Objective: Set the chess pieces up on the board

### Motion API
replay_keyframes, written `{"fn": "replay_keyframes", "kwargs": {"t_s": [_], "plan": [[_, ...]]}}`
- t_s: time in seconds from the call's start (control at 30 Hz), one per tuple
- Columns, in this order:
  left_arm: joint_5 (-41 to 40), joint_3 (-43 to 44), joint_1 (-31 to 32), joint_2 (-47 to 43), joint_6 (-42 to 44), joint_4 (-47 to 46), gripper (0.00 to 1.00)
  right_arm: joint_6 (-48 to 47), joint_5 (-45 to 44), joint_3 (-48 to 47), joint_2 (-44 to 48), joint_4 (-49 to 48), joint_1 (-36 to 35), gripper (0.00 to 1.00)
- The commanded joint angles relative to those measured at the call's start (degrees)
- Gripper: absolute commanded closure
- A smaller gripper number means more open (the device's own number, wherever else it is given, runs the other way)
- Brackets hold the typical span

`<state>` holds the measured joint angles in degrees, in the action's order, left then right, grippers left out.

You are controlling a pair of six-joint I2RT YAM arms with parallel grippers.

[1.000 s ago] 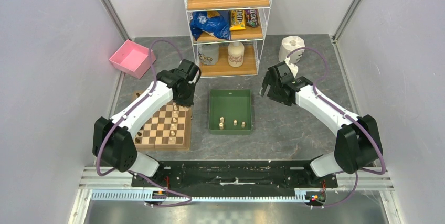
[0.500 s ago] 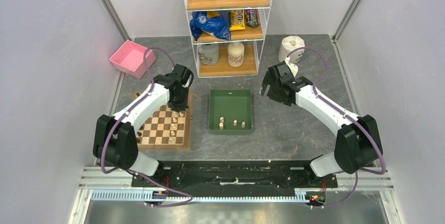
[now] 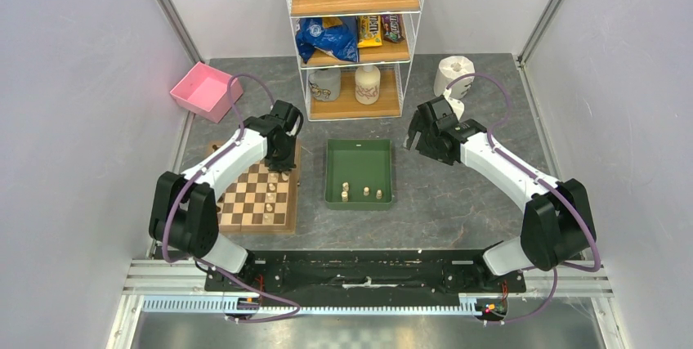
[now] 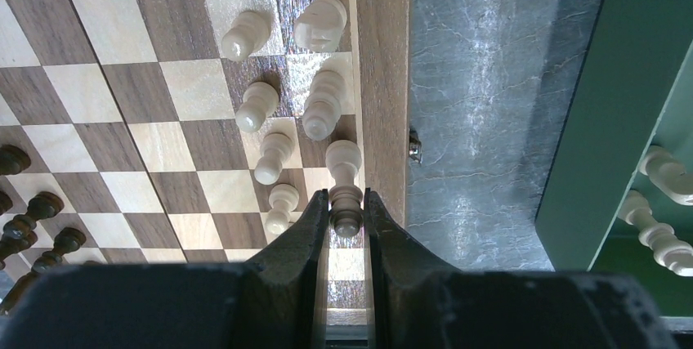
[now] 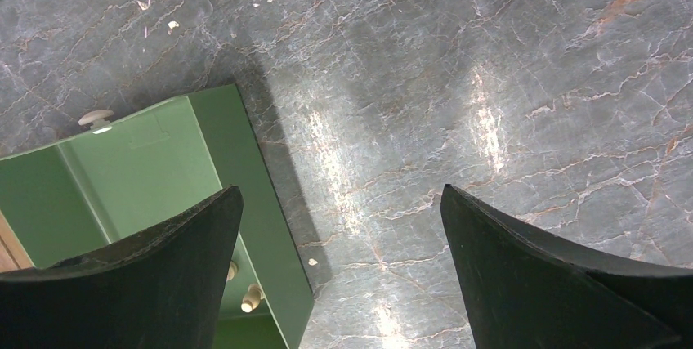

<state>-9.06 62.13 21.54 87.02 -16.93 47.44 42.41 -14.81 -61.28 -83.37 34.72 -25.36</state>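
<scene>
Chess piece, cream [image 4: 344,161]: pinched upright by left pincer [image 4: 346,206] on board [image 4: 382,79], right-edge file near its middle, neighbouring pieces [image 4: 282,202] just beside. Advised: seat base flat, spread slowly, lift straight up. Right pincer [image 5: 342,194] spread, over surface [image 5: 490,79] beside green tray [image 5: 270,202].

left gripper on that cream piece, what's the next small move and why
Probably open the jaws: the left gripper is shut on a cream piece, upright over the board edge column beside the other cream pieces; whether its base touches is unclear.
</scene>
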Motion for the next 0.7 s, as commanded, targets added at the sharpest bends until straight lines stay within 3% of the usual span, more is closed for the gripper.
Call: {"fn": "replay_keyframes", "kwargs": {"t_s": [0.0, 0.47, 0.57, 0.67], "plan": [[-1.04, -0.60, -0.35, 0.66, -0.97, -1.64, 0.98, -0.13, -0.10, -1.42, -0.18, -0.88, 0.15, 0.01], [-3.38, -1.13, -0.37, 1.80, -1.26, -2.26, 0.93, -0.23, 0.05, -1.63, -0.47, -0.88, 0.14, 0.01], [-3.17, -1.21, -0.35, 2.04, -1.25, -2.26, 0.88, -0.23, 0.08, -1.57, -0.54, -0.88, 0.21, 0.01], [-2.82, -1.44, -0.34, 1.81, -1.26, -2.18, 0.75, -0.23, 0.07, -1.50, -0.39, -0.88, 0.14, 0.01]]}}
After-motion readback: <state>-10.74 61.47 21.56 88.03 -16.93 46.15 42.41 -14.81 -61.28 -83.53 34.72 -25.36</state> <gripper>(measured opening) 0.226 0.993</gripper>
